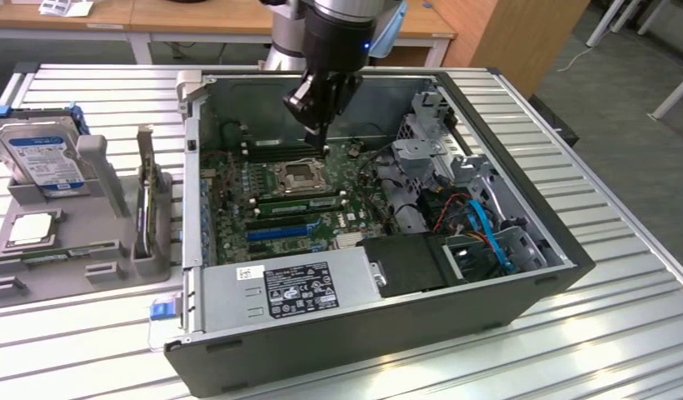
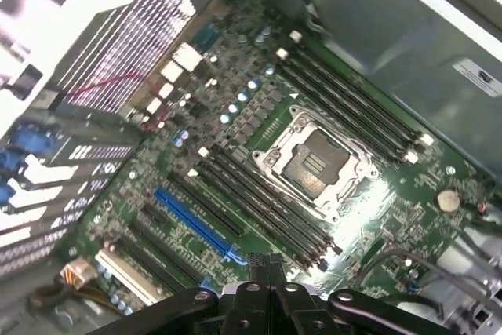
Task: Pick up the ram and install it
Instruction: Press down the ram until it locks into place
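My gripper (image 1: 318, 143) hangs inside the open computer case (image 1: 319, 350), well above the dark memory slots (image 1: 277, 152) in front of the processor socket (image 1: 298, 174). Its fingers are shut and I see nothing between them. A long narrow green stick, which looks like a ram (image 1: 302, 202), stands in a slot in front of the socket. A similar thin green strip (image 1: 66, 251) lies in the grey holder (image 1: 97, 208) at the exterior view's left. In the wrist view the shut gripper (image 2: 267, 266) points at the motherboard, with the socket (image 2: 314, 164) and rows of black slots (image 2: 259, 205) beyond.
The holder also carries a silver hard drive with a blue label (image 1: 42, 158), a small square silver chip (image 1: 31, 229) and an upright card (image 1: 152, 212). Inside the case, a power supply (image 1: 291, 287) lies at the near side, and drive cages (image 1: 431, 150) and blue and orange cables (image 1: 486, 233) crowd the exterior view's right.
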